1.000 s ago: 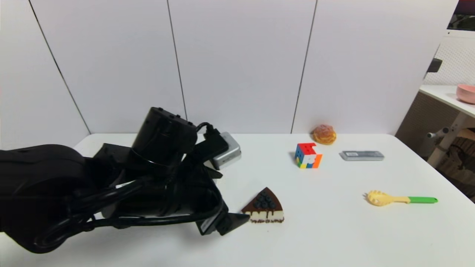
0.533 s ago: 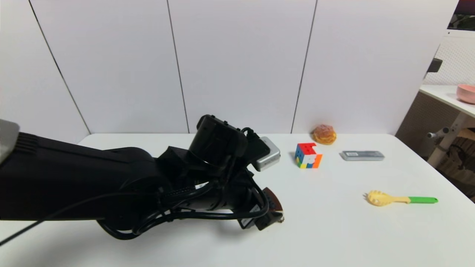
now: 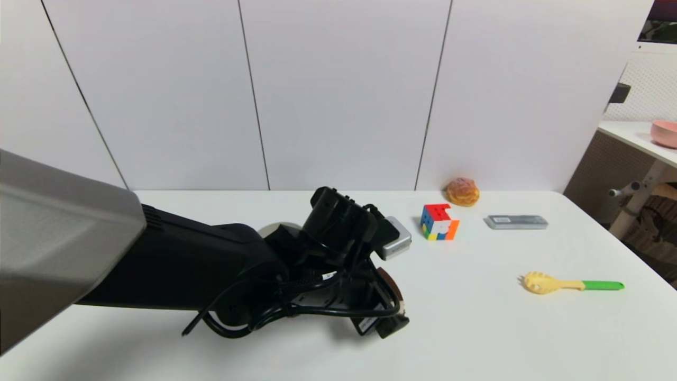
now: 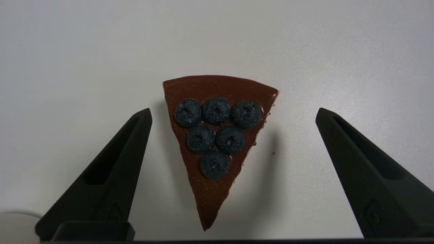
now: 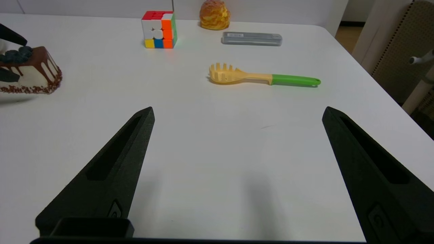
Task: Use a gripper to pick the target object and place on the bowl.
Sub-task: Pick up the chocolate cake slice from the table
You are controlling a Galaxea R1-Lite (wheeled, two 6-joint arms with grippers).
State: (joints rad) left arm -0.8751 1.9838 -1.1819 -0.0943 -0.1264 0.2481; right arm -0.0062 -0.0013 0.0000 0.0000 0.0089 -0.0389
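- Left wrist view: the left gripper (image 4: 234,115) is seen spread wide above the cake slice (image 4: 215,142), which lies flat on the white table (image 4: 339,51), between the two fingers (image 4: 112,169) and touched by neither.
- The slice's long axis is seen to run from its narrow tip, nearest the wrist, to its broad curved edge, farthest from it; this axis lies along the fingers, so a closing stroke would meet the two slanted sides.
- The slice sits slightly nearer one finger than the other, and its tip reaches back past the fingertips.
- In the head view, the slice (image 3: 392,288) is mostly hidden under the left arm; a pale round rim behind the wrist is probably the bowl (image 3: 275,228), though little of it can be seen.
- The right gripper (image 5: 235,115) is held released over bare table, well apart from the slice (image 5: 32,73); the left arm is plainly the nearer.
- A descent, then a closing, is judged to be what remains before any lift.
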